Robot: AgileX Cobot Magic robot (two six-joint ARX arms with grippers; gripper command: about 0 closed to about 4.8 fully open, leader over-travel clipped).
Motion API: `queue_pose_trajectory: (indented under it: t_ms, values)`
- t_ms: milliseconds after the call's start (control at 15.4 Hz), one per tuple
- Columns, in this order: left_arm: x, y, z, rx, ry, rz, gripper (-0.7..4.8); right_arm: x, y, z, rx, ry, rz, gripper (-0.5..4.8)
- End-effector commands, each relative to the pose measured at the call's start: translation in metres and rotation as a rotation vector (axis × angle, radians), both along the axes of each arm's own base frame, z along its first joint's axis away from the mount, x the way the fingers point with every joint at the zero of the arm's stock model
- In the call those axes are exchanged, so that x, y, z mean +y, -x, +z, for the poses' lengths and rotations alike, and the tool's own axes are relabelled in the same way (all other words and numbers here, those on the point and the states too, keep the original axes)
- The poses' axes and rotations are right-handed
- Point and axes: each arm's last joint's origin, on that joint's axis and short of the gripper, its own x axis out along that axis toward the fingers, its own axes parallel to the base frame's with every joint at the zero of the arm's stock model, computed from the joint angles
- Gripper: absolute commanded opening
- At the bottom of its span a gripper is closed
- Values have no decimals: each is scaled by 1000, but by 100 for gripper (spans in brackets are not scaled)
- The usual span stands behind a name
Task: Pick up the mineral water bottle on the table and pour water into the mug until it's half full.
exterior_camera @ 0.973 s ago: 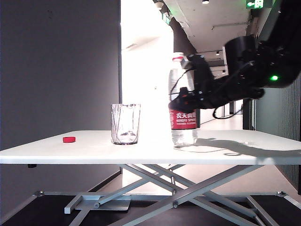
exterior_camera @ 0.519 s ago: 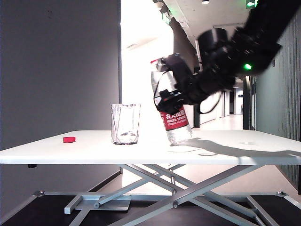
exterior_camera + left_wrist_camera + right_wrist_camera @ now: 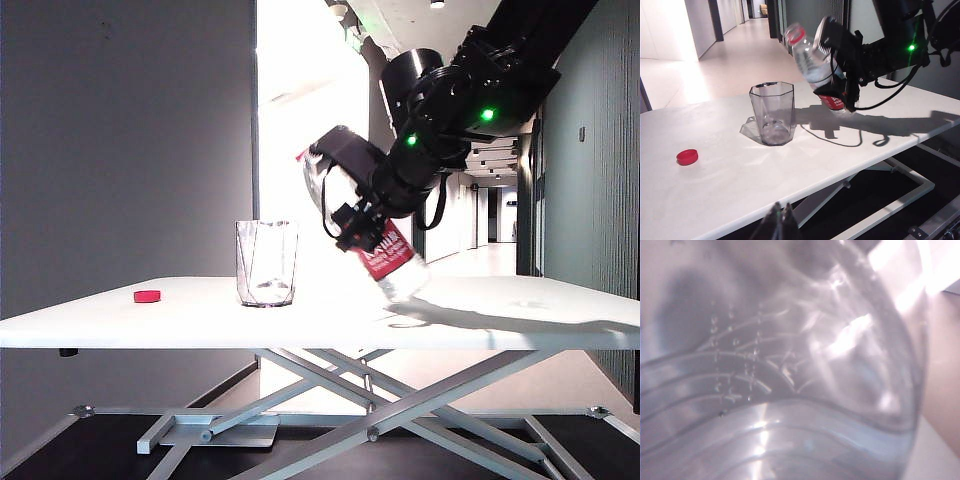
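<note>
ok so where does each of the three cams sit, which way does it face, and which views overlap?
Exterior view: at table-edge height beside the white table, looking level across it; shows the right gripper shut on the tilted clear plastic mineral water bottle.
Left wrist view: set back from the table, looking down across it at the clear faceted glass mug; the closed left gripper shows at the frame edge.
Right wrist view: pressed against the bottle's ribbed wall; no jaws visible.
Shared: exterior and left wrist both show mug, bottle, small red cap, right arm.
</note>
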Motion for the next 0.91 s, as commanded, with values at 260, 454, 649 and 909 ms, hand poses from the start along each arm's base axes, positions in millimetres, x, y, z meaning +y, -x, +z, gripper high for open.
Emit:
queue_pose_trajectory:
  t_ms: [260, 454, 649, 909]
  values:
    - [0, 0, 2, -9, 4, -4, -6, 7, 1, 18, -149, 175, -36, 237]
    - [0, 0, 2, -9, 4, -4, -6, 10, 2, 17, -181, 310, -15, 237]
    - [0, 0, 2, -9, 4, -4, -6, 12, 3, 16, -200, 396, -5, 235]
    - [0, 0, 2, -8, 4, -4, -6, 12, 2, 17, -208, 407, -20, 214]
